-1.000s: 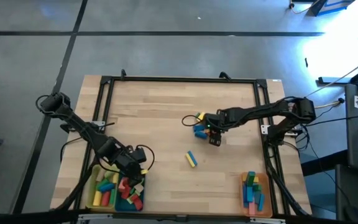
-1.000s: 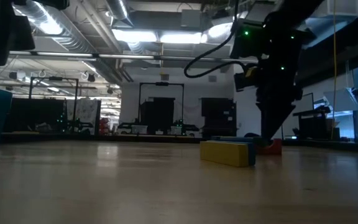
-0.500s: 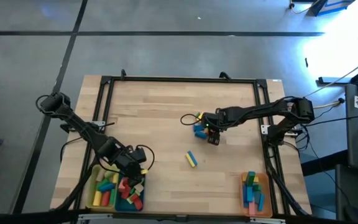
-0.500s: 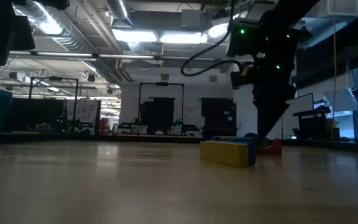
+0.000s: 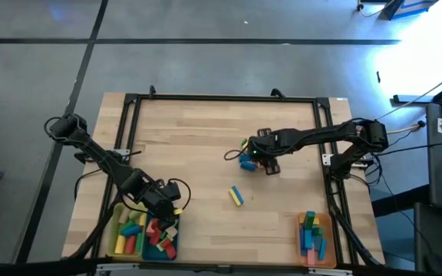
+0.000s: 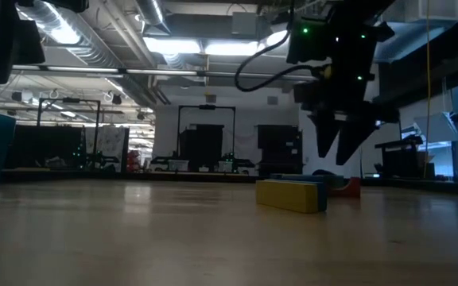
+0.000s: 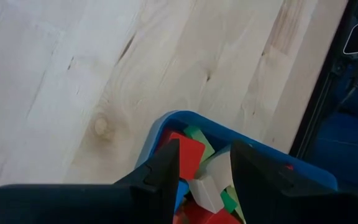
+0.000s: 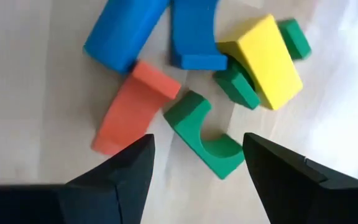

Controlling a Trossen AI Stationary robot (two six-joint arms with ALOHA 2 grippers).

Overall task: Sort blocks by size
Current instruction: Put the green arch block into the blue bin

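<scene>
Spread wide and empty, right gripper (image 8: 197, 165) hovering over a small pile of blocks near the table's middle: green arch (image 8: 202, 135) straight between the fingers, orange block (image 8: 129, 111) just beside, yellow wedge (image 8: 267, 60) and blue pieces (image 8: 166, 28) crowded close behind. Likely risk: catching two blocks at once, or nudging the orange one aside, given how tightly packed. Farther out, lone yellow-and-blue block (image 5: 236, 195) lying apart on bare table (image 5: 198, 138). Left gripper (image 7: 204, 171) parked over the blue tray (image 7: 185, 121) of sorted blocks, fingers partly apart, holding nothing visible. Orange tray (image 5: 313, 238) at the near right corner, well apart.
</scene>
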